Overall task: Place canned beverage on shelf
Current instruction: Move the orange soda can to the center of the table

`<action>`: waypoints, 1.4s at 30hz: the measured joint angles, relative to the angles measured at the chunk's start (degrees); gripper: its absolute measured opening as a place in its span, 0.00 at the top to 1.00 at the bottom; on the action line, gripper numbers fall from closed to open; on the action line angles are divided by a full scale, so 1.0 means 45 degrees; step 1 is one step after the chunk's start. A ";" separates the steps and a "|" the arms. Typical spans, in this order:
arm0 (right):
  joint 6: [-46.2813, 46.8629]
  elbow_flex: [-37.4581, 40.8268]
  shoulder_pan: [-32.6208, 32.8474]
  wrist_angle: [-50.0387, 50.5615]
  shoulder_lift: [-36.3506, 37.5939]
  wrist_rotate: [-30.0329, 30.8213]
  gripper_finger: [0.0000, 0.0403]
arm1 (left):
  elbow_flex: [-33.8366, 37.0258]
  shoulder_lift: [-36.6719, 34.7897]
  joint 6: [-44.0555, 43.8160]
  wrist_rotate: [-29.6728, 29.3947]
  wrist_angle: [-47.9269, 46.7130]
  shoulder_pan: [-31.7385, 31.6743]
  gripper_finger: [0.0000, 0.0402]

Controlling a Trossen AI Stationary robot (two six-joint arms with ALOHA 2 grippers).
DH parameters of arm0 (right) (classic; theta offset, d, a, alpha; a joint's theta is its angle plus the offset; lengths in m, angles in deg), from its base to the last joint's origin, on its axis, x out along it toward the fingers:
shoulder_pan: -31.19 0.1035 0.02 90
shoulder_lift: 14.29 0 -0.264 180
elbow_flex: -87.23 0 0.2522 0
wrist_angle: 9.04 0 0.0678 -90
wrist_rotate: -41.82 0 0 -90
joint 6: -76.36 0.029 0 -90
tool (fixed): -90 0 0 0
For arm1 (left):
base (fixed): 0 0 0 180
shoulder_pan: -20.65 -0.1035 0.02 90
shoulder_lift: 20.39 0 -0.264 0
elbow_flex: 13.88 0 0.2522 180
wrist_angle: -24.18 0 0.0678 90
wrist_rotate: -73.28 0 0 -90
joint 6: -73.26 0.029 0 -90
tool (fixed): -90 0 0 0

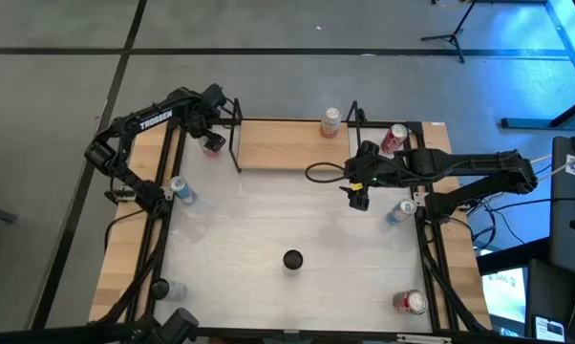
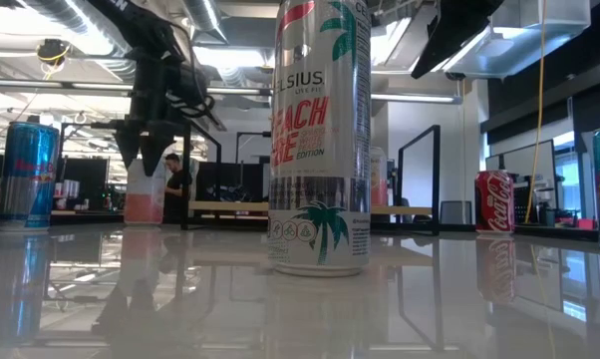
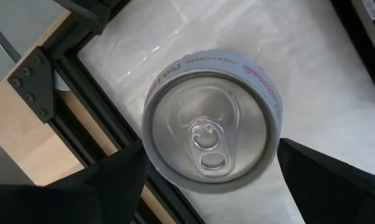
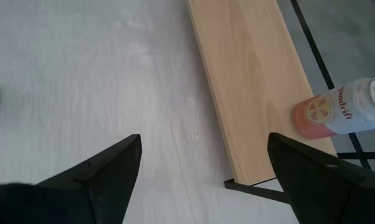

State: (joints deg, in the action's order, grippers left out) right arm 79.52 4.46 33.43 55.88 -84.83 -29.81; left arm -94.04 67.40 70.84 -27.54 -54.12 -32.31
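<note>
Left gripper (image 3: pixel 209 180): above the counter's (image 1: pixel 268 210) far-left corner, just off the shelf's (image 1: pixel 287 145) left end; its jaws stand wide on either side of a silver-topped can (image 3: pixel 209 121), and whether they touch it I cannot tell.
Right gripper (image 4: pixel 200 165): over the counter just in front of the shelf's right end, jaws open and empty.
Shelf: along the counter's far edge, with a pink can (image 1: pixel 331 121) upright at its right end.
Other cans: a red can (image 1: pixel 393 139) by the right post, a blue can (image 1: pixel 181 189) at the left edge.

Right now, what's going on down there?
Left hand open around pink-and-white can, not gripping. Right hand open, empty. Light-wood shelf holds one can.
</note>
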 joint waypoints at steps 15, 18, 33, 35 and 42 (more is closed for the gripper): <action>0.0000 0.0000 0.0000 -0.0003 0.0000 0.0000 0.15 | -0.0017 -0.0265 -0.0438 -0.0069 0.0083 -0.0128 0.16; 0.0000 0.0000 0.0000 -0.0005 0.0000 0.0000 0.15 | -0.0017 -0.0636 -0.0496 0.0060 0.0235 -0.0267 0.16; 0.0151 0.0000 0.0000 0.0028 0.0000 0.0000 0.15 | -0.0037 -0.1214 -0.1447 0.0916 0.1371 -0.0707 0.16; 0.0151 0.0000 0.0000 0.0029 0.0000 0.0000 0.15 | -0.0037 -0.1224 -0.1468 0.0718 0.1368 -0.0707 0.16; 0.0151 0.0000 0.0000 0.0015 0.0000 0.0000 0.15 | -0.0034 -0.0785 -0.1700 0.0433 0.1361 -0.0707 0.16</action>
State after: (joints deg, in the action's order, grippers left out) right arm 80.20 4.46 33.43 55.95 -84.83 -29.81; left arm -94.19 63.87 63.19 -25.59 -47.99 -35.49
